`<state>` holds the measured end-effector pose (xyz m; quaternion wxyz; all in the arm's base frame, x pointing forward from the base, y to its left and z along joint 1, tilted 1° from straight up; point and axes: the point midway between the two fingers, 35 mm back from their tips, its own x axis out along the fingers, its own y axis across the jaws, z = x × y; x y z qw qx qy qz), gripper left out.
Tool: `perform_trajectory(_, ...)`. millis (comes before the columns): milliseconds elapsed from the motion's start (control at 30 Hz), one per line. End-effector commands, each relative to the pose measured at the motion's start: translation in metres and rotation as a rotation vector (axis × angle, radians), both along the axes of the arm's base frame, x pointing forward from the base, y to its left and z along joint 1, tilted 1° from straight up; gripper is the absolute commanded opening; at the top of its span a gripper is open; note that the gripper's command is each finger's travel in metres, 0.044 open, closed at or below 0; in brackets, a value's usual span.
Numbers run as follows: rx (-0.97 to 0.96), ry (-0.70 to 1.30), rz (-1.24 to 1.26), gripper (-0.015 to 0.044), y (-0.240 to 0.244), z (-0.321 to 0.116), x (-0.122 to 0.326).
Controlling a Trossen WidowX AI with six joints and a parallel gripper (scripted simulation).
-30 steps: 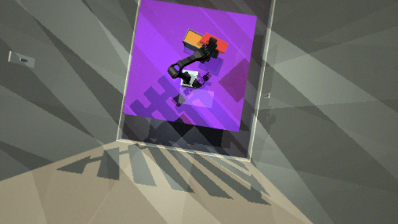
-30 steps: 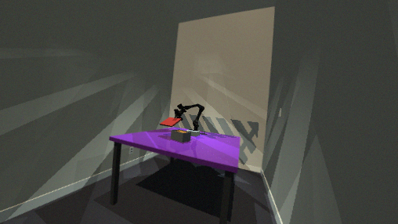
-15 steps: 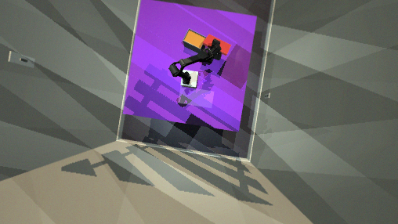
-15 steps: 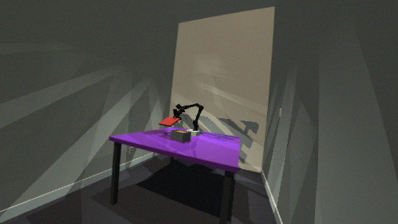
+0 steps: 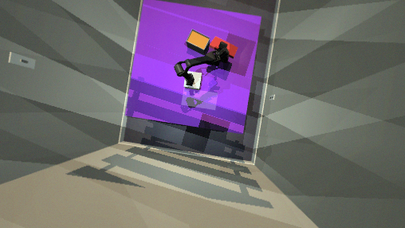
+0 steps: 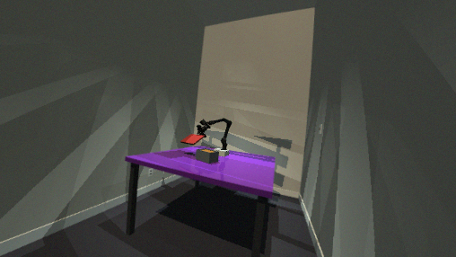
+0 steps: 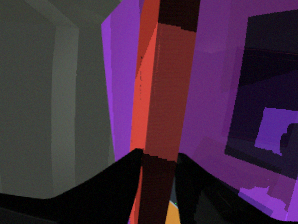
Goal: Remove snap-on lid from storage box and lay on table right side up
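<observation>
Across the three views, count one arm (image 5: pixel 200 60) (image 6: pixel 230 128) with one gripper (image 5: pixel 224 49) (image 6: pixel 200 134) (image 7: pixel 160 157) and, at wrist range, two fingers, plus one white base (image 5: pixel 198 84) (image 6: pixel 223 153). Add one red lid (image 5: pixel 216 41) (image 6: pixel 192 139) (image 7: pixel 171 90), one storage box (image 5: pixel 198 40) (image 6: pixel 207 156) (image 7: pixel 172 215), and one purple table (image 5: pixel 159 48) (image 6: pixel 238 172) (image 7: pixel 207 100), with at least three legs (image 6: pixel 132 198) visible in the exterior view. Among fittings on the walls, count two in all: one switch plate (image 5: pixel 30 64) (image 6: pixel 320 129) and one smaller outlet plate (image 5: pixel 272 96) (image 6: pixel 150 172).

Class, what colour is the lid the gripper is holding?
The lid is red, clearest in the exterior view.
</observation>
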<state>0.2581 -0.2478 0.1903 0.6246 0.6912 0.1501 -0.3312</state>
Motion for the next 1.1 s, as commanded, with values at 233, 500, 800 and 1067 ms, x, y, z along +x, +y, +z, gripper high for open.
perform_trajectory(233, -0.01, -0.01, 0.006, 0.0, -0.018, 0.004, -0.004)
perform_trajectory(500, -0.01, -0.01, 0.006, 0.0, -0.014, -0.004, -0.005)
perform_trajectory(800, -0.01, -0.01, 0.006, 0.0, -0.013, -0.014, -0.005)
perform_trajectory(1067, -0.01, -0.01, 0.006, 0.0, -0.013, -0.02, -0.005)
